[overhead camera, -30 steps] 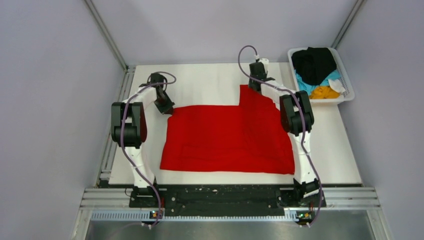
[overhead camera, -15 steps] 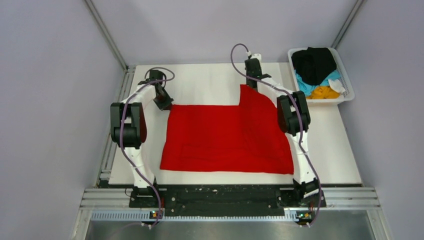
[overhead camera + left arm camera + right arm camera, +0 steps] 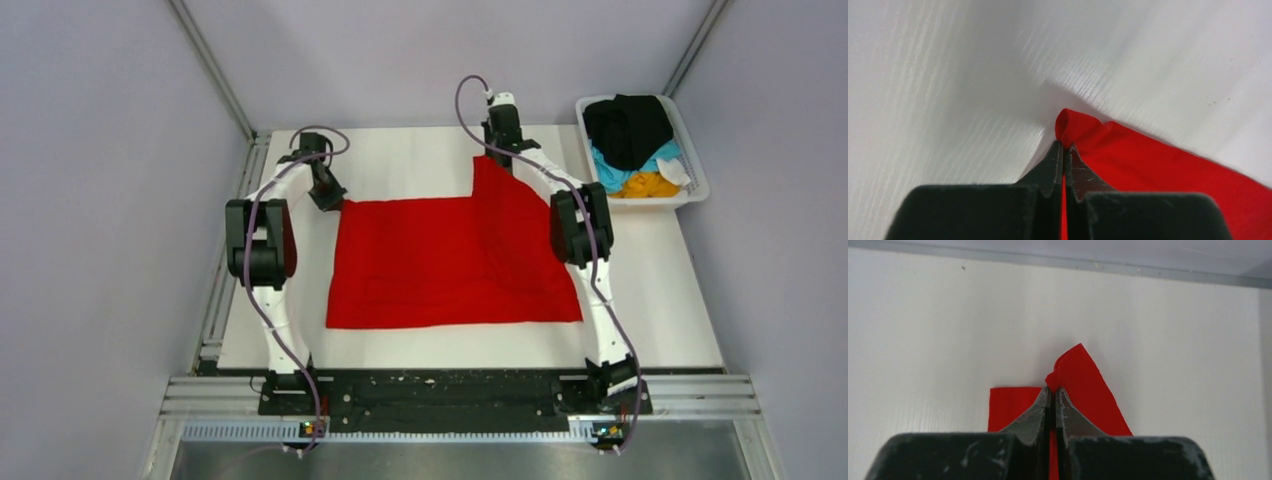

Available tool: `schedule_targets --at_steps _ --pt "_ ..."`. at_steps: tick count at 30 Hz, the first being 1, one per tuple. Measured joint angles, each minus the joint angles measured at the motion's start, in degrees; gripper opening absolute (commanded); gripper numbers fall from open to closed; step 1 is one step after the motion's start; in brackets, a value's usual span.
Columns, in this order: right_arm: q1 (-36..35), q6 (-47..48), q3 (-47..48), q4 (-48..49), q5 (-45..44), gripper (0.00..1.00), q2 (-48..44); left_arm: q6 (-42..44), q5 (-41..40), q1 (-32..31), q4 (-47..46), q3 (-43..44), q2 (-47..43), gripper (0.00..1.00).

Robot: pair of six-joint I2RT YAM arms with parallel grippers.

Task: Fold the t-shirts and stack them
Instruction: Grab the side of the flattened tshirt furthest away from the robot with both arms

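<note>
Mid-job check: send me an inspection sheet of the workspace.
Surface: white table.
Job's things: red shirt spread flat on it; black shirt, blue shirt and orange shirt heaped in the basket, far right.
Clutter: nothing seen.
End effectors: left end effector shut on the red shirt's far left corner; right end effector shut on its far right corner.
Cables: purple cable looped along each arm.
Surroundings: grey walls, metal rail at near edge.

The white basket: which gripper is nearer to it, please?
Right. The right gripper, pinching the red t-shirt, is just left of the basket; the left gripper is far across the table.
</note>
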State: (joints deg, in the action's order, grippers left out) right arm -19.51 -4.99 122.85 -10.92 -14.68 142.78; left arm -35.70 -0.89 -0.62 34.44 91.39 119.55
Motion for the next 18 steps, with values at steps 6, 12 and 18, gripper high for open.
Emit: schedule_targets --at_steps 6,12,18 --pt "-0.07 0.35 -17.92 3.54 3.06 0.0 -8.9 1.49 5.42 -0.02 -3.61 -2.03 -0.37 0.0" --pt "-1.44 0.33 -39.69 8.94 2.25 0.0 -26.62 2.1 7.82 -0.31 -7.08 -12.13 -6.69 0.0" --pt "-4.61 -0.26 -55.41 13.94 0.44 0.0 -44.41 2.47 9.6 -1.01 -10.73 -21.57 -15.74 0.0"
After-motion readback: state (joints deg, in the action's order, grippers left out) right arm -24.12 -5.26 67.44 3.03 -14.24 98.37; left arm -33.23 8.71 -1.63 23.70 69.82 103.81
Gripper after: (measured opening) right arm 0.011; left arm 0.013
